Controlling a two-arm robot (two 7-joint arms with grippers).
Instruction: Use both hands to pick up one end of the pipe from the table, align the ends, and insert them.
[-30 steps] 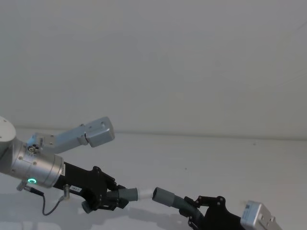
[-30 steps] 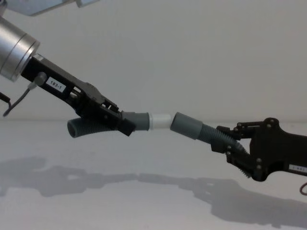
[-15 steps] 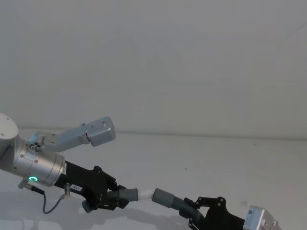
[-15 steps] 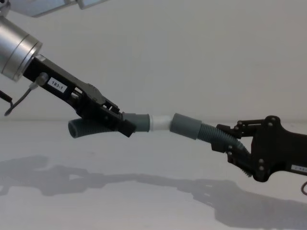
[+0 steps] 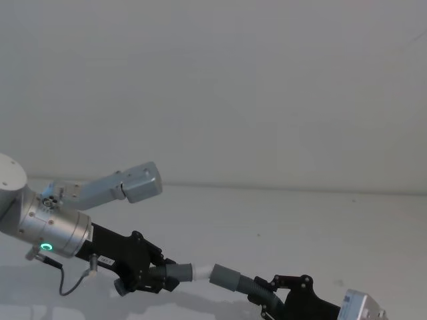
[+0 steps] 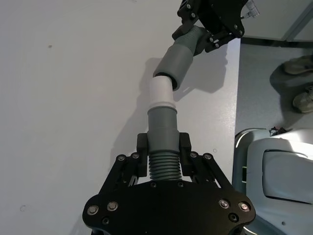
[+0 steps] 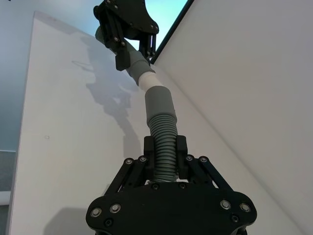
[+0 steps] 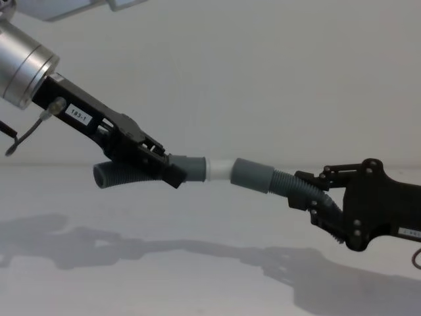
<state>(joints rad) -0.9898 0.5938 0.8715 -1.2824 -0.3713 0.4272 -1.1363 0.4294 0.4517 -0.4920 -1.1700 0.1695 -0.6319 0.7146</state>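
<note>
Chest view, front to back. The white table (image 8: 197, 276) is carrying the arms' shadows across the lower part of the frame. Above it, both pipe pieces are hanging clear of the surface at mid-height.

From the upper left, the left gripper (image 8: 172, 172) is reaching down toward the centre. Its fingers are clamping the corrugated part of the left pipe piece (image 8: 118, 175) just behind its smooth cuff, as the left wrist view confirms. A white sticker (image 8: 77, 117) on its black bracket is reading "183-1".

From the right edge, the right gripper (image 8: 304, 194) is reaching toward the centre. Its fingers are closing around the ribbed hose of the right pipe piece (image 8: 289, 185). A second label (image 8: 411, 232) on this bracket is too small to read.

At the frame's centre, the white tip (image 8: 219, 170) of the left piece is meeting the mouth of the grey socket cuff (image 8: 253, 176). The two are sitting at a slight angle to each other. How far the tip is seated cannot be told.

In the head view, a green ring light (image 5: 45, 247) is glowing on the silver wrist (image 5: 57, 230) at the lower left. A plain pale wall (image 8: 263, 79) is standing behind everything.
</note>
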